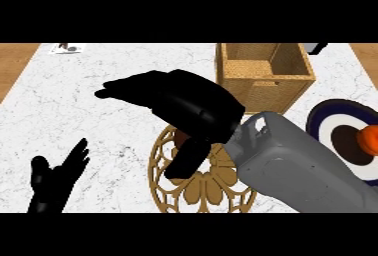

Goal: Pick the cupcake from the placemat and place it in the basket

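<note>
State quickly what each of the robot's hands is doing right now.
Left hand: open, resting at the lower left, holding nothing.
Right hand: over the placemat; whether it holds anything cannot be told.

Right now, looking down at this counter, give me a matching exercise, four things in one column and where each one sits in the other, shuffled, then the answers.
Things:
1. basket
2. placemat
3. left hand
4. striped plate

Places:
A. lower left of the view, fingers up, resting
B. right edge of the view, with an orange thing on it
C. top of the view, right of centre
D. under the right hand, low in the middle

Pairs: 1-C, 2-D, 3-A, 4-B
</note>
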`<control>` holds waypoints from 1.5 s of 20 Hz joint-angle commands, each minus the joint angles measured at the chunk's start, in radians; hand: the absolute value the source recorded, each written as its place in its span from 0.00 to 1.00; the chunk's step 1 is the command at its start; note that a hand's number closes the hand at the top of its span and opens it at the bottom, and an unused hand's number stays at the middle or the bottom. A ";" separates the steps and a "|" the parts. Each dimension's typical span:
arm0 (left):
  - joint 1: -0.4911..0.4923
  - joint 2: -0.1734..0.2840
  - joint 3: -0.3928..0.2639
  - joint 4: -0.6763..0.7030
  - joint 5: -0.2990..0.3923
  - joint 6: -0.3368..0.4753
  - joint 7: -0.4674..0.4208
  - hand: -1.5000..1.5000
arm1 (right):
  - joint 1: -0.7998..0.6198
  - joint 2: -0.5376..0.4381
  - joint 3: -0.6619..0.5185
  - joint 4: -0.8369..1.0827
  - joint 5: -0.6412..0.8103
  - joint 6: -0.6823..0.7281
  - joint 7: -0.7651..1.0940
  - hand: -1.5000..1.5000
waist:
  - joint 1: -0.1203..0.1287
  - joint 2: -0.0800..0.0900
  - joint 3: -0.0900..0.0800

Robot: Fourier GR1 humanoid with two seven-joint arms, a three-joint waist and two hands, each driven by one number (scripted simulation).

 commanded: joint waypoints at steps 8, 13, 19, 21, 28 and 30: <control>0.017 -0.016 0.019 0.084 0.019 -0.029 0.007 0.50 | -0.389 -0.195 -0.128 0.129 -0.229 0.544 0.201 0.00 | -0.012 0.011 -0.014; 0.047 -0.034 -0.008 0.019 -0.013 0.003 0.028 0.50 | -0.437 -0.262 -0.144 0.194 -0.291 0.736 0.218 0.00 | -0.006 0.012 -0.011; -0.015 -0.085 -0.009 0.126 -0.048 0.004 -0.011 0.50 | -0.389 -0.246 -0.128 0.207 -0.205 0.757 0.145 0.00 | -0.010 0.019 -0.010; -0.009 -0.084 0.008 0.126 -0.035 -0.010 -0.014 0.50 | -0.368 -0.238 -0.145 0.159 -0.223 0.742 0.165 0.00 | -0.017 0.014 -0.010; -0.054 -0.070 0.038 0.164 -0.035 -0.039 0.006 0.50 | -0.278 -0.158 -0.139 0.170 -0.148 0.684 0.145 0.00 | -0.014 0.019 -0.010; -0.008 -0.082 0.027 0.102 -0.025 -0.032 0.027 0.50 | -0.206 -0.135 -0.107 0.127 -0.101 0.652 0.131 0.00 | -0.010 0.017 -0.009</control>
